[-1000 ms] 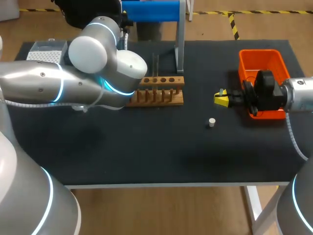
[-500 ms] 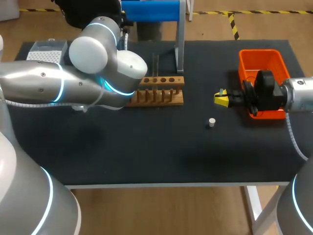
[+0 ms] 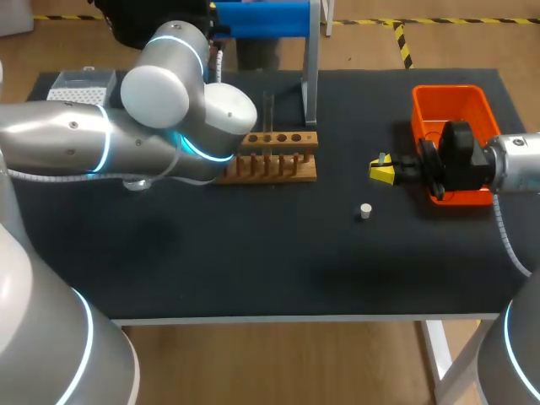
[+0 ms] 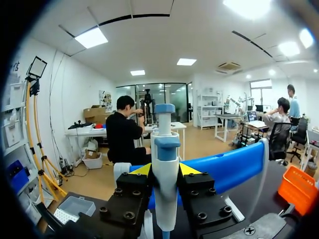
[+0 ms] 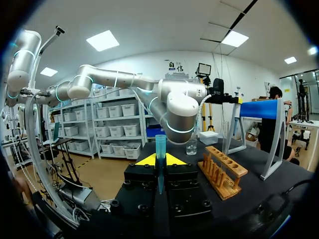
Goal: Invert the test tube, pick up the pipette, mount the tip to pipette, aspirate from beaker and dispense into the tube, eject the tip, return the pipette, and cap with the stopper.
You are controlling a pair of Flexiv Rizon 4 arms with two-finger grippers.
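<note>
Left wrist view: my left gripper (image 4: 165, 172) is clamped on the pipette (image 4: 165, 149), upright between its fingers. My right gripper (image 5: 160, 160) pinches the blue tip (image 5: 160, 147). In the head view the stopper (image 3: 364, 211) lies right of centre.

Head view looks down; right wrist, level, shares the rack (image 5: 223, 169).

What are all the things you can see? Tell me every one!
pipette: 1, white and blue, in left end effector
tip: 1, blue, in right end effector
rack: 1, wooden brown, back middle
stopper: 1, white, loose, middle-right
bin: 1, orange, right side
tip box: 1, clear, far left corner
beaker: 1, clear, beyond rack
stand: 1, blue, behind rack
table: 1, black
left end effector: 1, yellow tips, shut on pipette
right end effector: 1, yellow tips, shut on tip
</note>
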